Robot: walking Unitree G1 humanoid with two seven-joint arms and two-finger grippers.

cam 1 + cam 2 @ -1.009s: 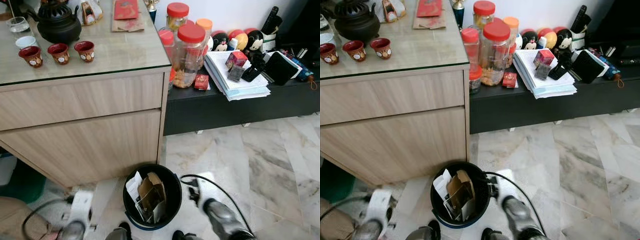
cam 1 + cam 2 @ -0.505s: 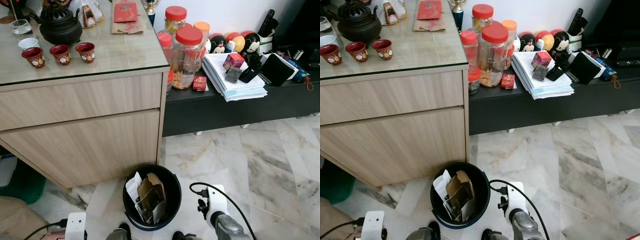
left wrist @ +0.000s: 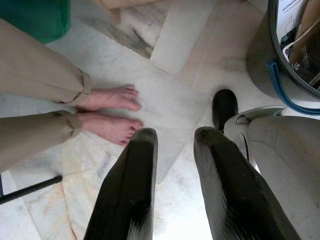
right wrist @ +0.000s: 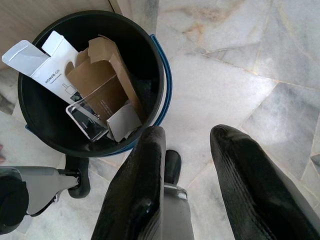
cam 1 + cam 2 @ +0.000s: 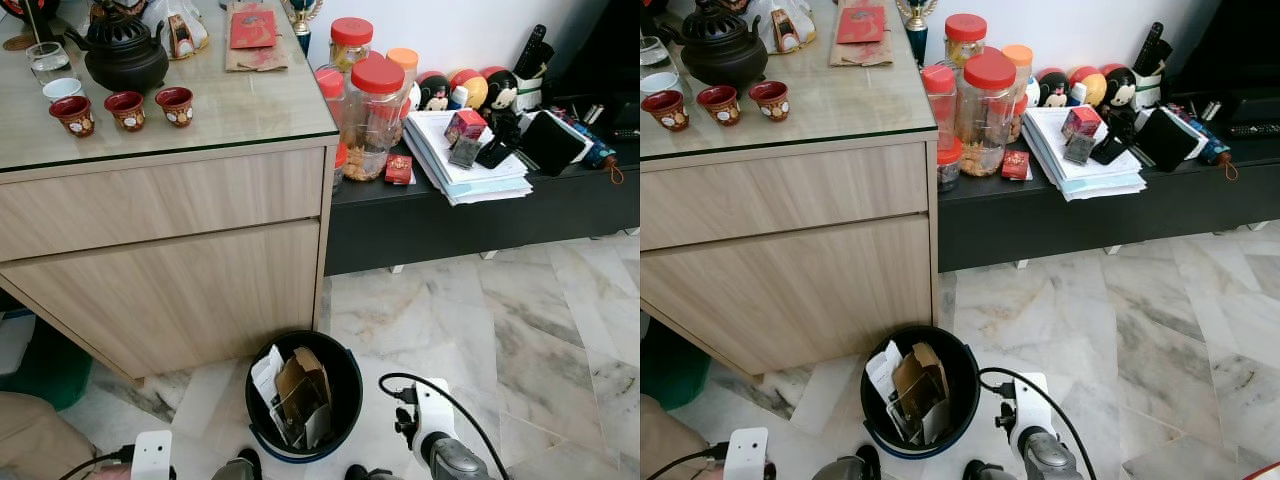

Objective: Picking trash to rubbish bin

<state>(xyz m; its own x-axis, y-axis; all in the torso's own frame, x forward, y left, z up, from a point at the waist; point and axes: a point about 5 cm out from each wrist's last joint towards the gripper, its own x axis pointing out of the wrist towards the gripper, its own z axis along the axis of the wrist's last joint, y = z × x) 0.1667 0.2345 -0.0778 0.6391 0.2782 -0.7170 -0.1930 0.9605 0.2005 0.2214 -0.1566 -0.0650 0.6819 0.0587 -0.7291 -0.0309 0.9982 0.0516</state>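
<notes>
The right gripper (image 4: 185, 185) hangs low beside the black rubbish bin (image 4: 150, 55), its two black fingers spread apart and holding nothing; the left gripper (image 3: 172, 185) is likewise parted and empty above the marble floor (image 3: 165, 105), near a person's bare feet (image 3: 112, 112). The bin stands against the wooden cabinet (image 5: 170, 250), already holding cardboard trash (image 4: 102, 82) and a white carton (image 4: 42, 62). The likely risks are an arm swing knocking the bin over, or the left gripper straying towards the feet.

A lived-in home, likely a living room. A light wood desk (image 5: 170, 215) with a glass top carries a black cast-iron teapot (image 5: 125, 55) and small red teacups (image 5: 127, 109), beside a low black shelf (image 5: 480, 215) crowded with red-lidded snack jars (image 5: 375, 105) and stacked papers (image 5: 470, 165). The floor is polished grey-veined marble tiles (image 5: 520, 330), where a person's bare feet (image 3: 110, 112) stand.
</notes>
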